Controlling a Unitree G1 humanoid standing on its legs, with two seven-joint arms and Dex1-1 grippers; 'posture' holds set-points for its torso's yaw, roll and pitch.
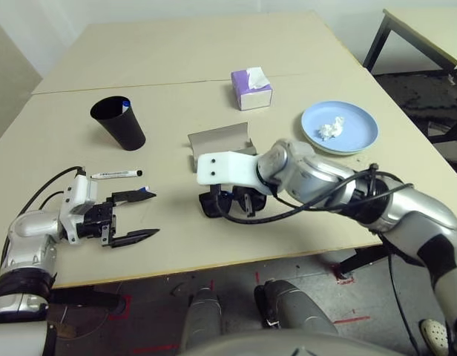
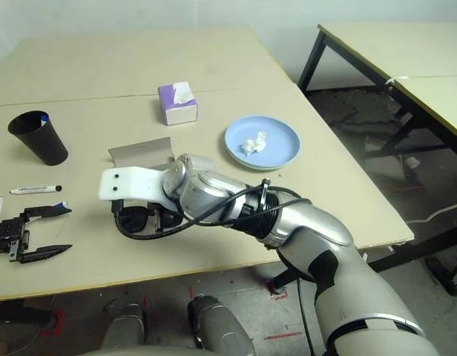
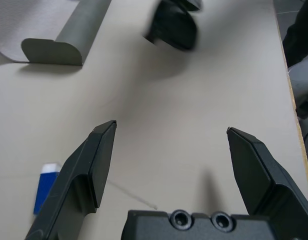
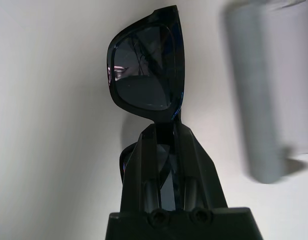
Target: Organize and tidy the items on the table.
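- centrally, your right gripper (image 4: 164, 135) is clamped on the black sunglasses (image 4: 144, 70), just in front of the grey glasses case (image 1: 221, 141).
- your left gripper (image 1: 136, 216) hovers with fingers spread wide, beside the black-capped marker (image 3: 45, 182) on the table (image 1: 176, 74).

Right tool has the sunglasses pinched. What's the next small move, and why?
Probably carry the black sunglasses a little farther toward the open grey glasses case just beyond them. The right tool is shut on the frame at the bridge, the glasses appear lifted off the table, and the case lies open and empty.
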